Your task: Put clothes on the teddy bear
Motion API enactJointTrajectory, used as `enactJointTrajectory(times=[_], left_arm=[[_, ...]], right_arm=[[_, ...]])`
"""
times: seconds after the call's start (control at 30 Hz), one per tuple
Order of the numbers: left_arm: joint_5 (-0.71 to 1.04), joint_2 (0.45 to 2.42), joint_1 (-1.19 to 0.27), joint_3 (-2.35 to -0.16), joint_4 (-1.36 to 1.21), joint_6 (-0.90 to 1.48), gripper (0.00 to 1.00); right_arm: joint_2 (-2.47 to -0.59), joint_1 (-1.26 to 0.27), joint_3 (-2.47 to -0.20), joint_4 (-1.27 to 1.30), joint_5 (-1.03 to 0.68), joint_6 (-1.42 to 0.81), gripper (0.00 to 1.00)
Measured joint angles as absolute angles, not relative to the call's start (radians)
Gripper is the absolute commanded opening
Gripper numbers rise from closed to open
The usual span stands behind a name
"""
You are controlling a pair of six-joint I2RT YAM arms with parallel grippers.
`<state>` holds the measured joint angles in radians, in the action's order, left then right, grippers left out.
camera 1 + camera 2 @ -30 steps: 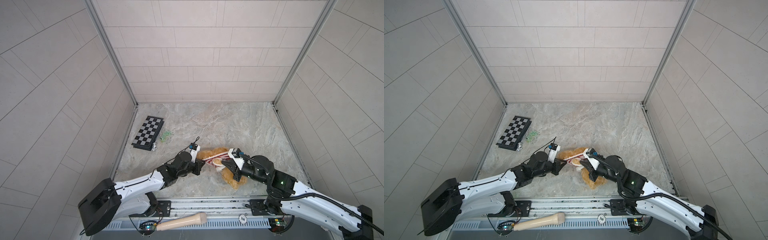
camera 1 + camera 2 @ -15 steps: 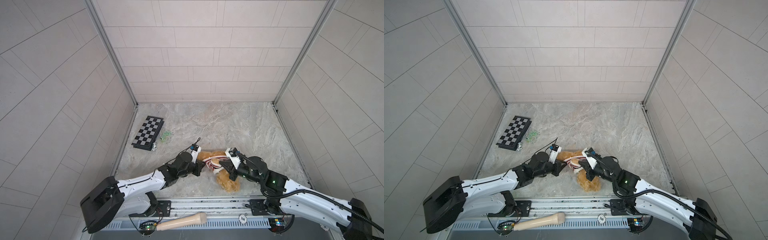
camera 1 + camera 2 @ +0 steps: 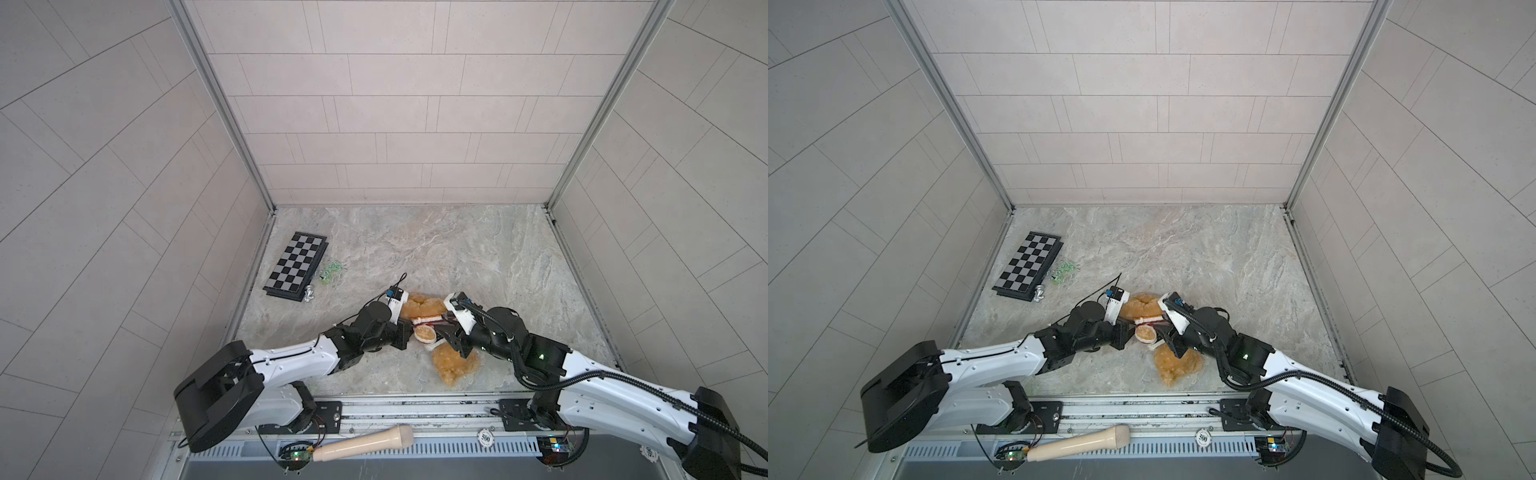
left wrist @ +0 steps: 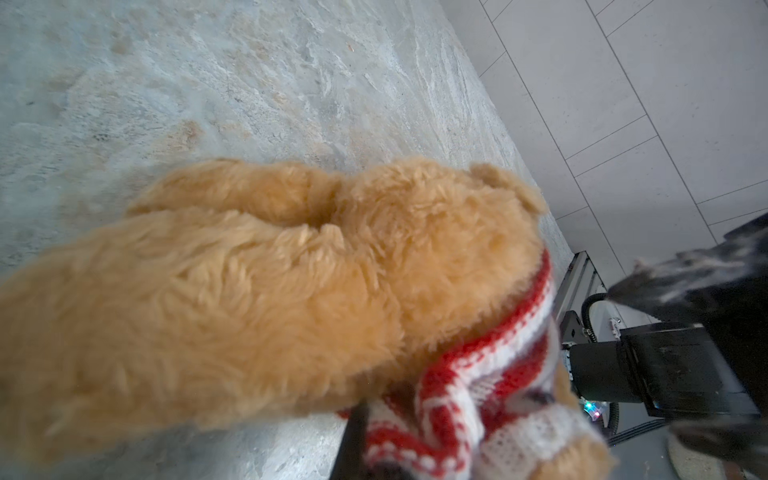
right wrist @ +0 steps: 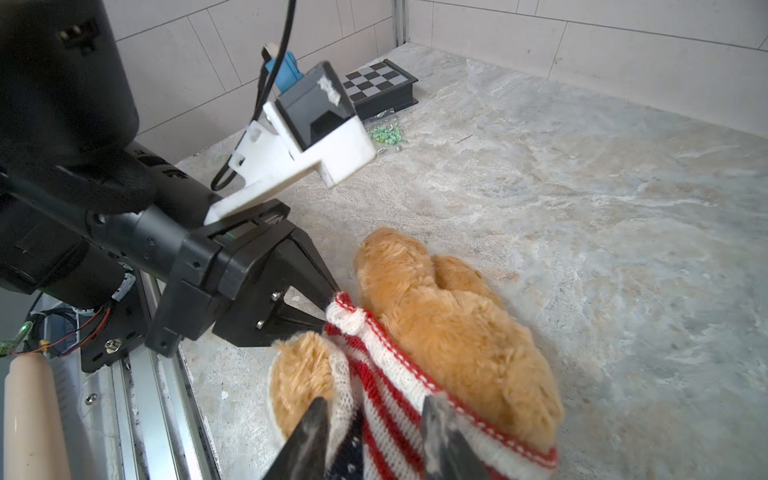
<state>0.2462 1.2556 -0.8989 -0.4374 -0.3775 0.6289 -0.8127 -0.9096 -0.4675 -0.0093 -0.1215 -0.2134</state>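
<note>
The golden-brown teddy bear (image 3: 455, 365) (image 3: 1177, 365) lies near the table's front edge, between the two arms. A red-and-white striped sweater (image 3: 424, 320) (image 5: 386, 386) is bunched around its middle. My left gripper (image 5: 328, 307) (image 3: 409, 330) is shut on the sweater's hem, at the bear's left side. In the left wrist view, fur (image 4: 249, 291) and knit (image 4: 478, 374) fill much of the frame and hide most of the jaws. My right gripper (image 5: 376, 432) (image 3: 1167, 337) stands open from the right, its two fingers astride the sweater's stripes beside a furry limb.
A chessboard (image 3: 297, 266) lies at the left wall with a silver chess piece (image 3: 308, 294) and small green bits (image 3: 330, 272) beside it. A wooden roller (image 3: 365, 442) and a poker chip (image 3: 484, 436) rest on the front rail. Walls enclose the marble table on three sides.
The right gripper's jaws have parted from their shut grip on the sweater, and that arm has shifted left towards the bear. The left gripper keeps its hold in place.
</note>
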Motion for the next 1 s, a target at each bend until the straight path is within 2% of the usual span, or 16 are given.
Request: enactJointTrajectory(times=[0.27,0.6,0.9,1.0], left_arm=[[0.278,1.266,-0.913,-0.440,-0.456,0.680,0.00],[0.295,1.270,-0.934,-0.456,-0.483,0.709,0.00],[0.295,1.270,-0.939,-0.455,-0.485,0.710,0.00],[0.295,1.270,-0.939,-0.456,-0.485,0.710,0.00]], right_arm=[[-0.815,-0.926,-0.478,-0.046,-0.208,-0.167,0.40],[-0.854,-0.945,-0.506,-0.058,-0.211,-0.134,0.29],[-0.867,-0.949,-0.513,-0.057,-0.176,-0.138,0.25],[-0.892,-0.949,-0.513,-0.055,-0.176,-0.139,0.18]])
